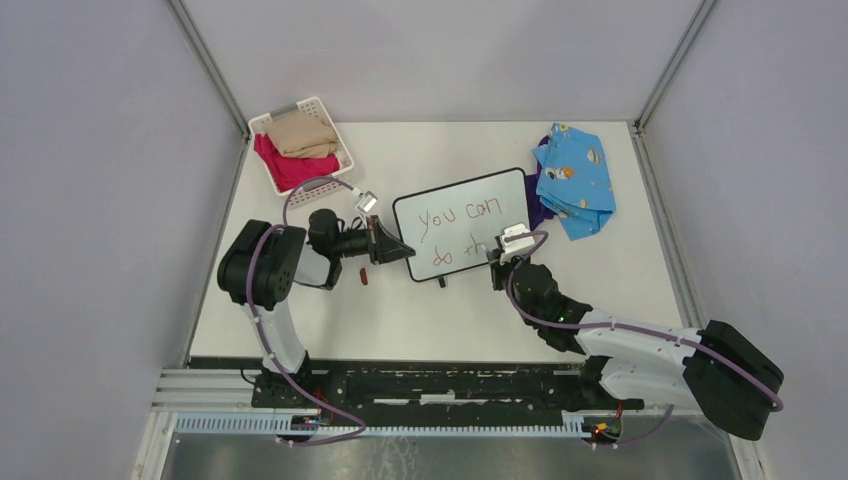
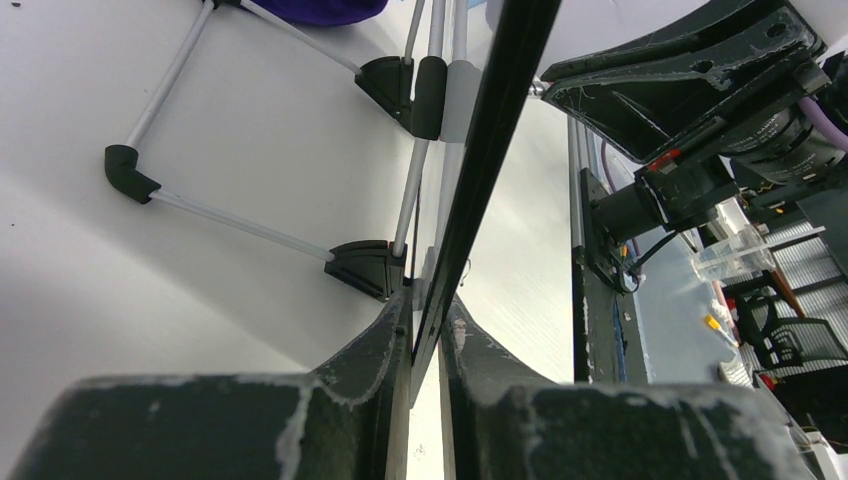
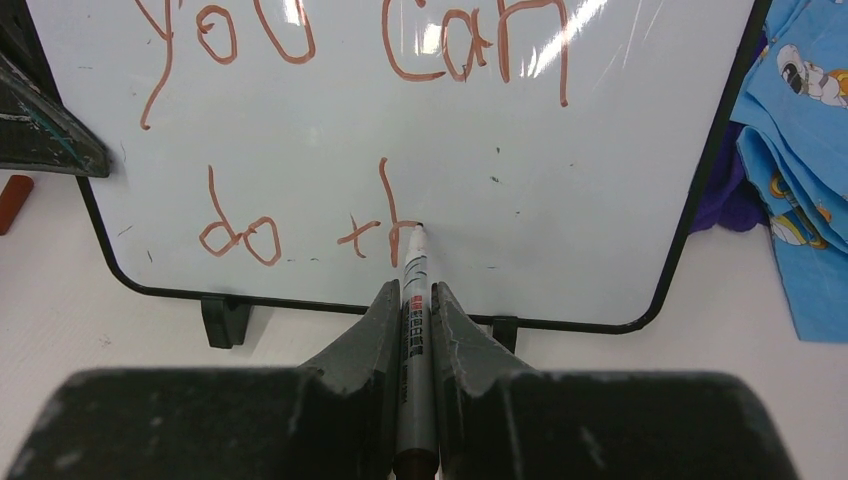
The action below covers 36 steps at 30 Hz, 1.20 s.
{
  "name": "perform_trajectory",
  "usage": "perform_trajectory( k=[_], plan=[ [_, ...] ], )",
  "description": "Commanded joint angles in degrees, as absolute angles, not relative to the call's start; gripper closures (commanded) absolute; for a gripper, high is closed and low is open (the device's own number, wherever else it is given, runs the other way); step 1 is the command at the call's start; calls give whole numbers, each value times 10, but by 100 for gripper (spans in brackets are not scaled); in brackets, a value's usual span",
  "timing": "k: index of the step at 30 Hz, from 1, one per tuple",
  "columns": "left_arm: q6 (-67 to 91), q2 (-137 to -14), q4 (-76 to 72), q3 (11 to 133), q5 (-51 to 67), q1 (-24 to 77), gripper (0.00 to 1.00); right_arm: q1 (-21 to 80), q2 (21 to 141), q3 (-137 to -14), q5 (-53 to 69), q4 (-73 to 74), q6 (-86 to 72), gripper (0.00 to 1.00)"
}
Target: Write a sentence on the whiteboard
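Note:
The whiteboard [image 1: 462,222] stands tilted at the table's middle on two black feet. It reads "you can" and below that "do th" in red-brown ink [image 3: 300,230]. My left gripper [image 1: 392,250] is shut on the board's left edge; in the left wrist view the black frame [image 2: 470,200] runs between the fingers [image 2: 385,340]. My right gripper [image 1: 498,252] is shut on a grey marker [image 3: 416,330]. The marker's tip [image 3: 417,229] touches the board at the "h" in the lower line.
A white basket [image 1: 343,150] with tan and pink cloths stands at the back left. A blue printed cloth [image 1: 575,178] over a purple one lies right of the board. A red marker cap [image 1: 364,275] lies on the table by the left gripper.

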<state>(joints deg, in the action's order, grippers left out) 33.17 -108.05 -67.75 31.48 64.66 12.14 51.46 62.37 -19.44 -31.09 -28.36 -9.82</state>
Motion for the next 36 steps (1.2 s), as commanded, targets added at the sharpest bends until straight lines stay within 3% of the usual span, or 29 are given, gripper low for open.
perform_trajectory(
  k=[1,18,36],
  plan=[
    [305,-1085,-607,314,632,130,98,508,610,-185,-325,-287,-106,100],
    [254,-1074,-524,329,628,137,98,509,590,-150,-310,-281,-123,100],
    [247,-1069,-504,334,627,138,98,503,572,-205,-324,-283,-97,100]
  ],
)
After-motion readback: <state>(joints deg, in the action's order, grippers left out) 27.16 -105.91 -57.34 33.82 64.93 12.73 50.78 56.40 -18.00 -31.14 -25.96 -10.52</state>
